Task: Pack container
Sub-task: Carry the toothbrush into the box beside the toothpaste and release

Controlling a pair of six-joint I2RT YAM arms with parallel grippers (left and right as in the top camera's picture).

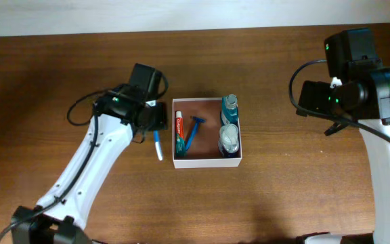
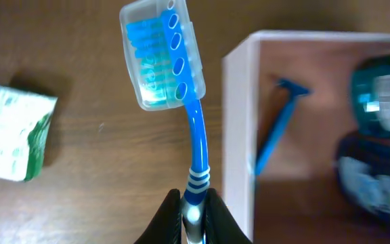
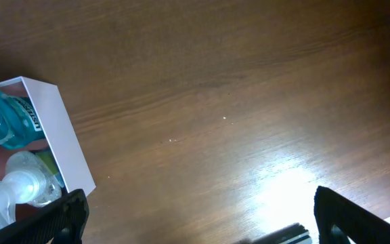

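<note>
On the dark brown wooden table (image 1: pixel 283 190), a red-and-white toothpaste tube (image 1: pixel 179 133), a blue plastic razor (image 1: pixel 193 132), a teal bottle (image 1: pixel 230 107) and a clear bottle (image 1: pixel 229 139) sit together, with a blue toothbrush (image 2: pixel 196 129) in a clear head cap just left and a green-and-white packet (image 2: pixel 15 132) further left.

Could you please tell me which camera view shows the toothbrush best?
The left wrist view: the toothbrush, capped head and blue handle, fills the frame, held by the left gripper. Overhead shows only a small part beside the container. The right wrist view misses it.
</note>
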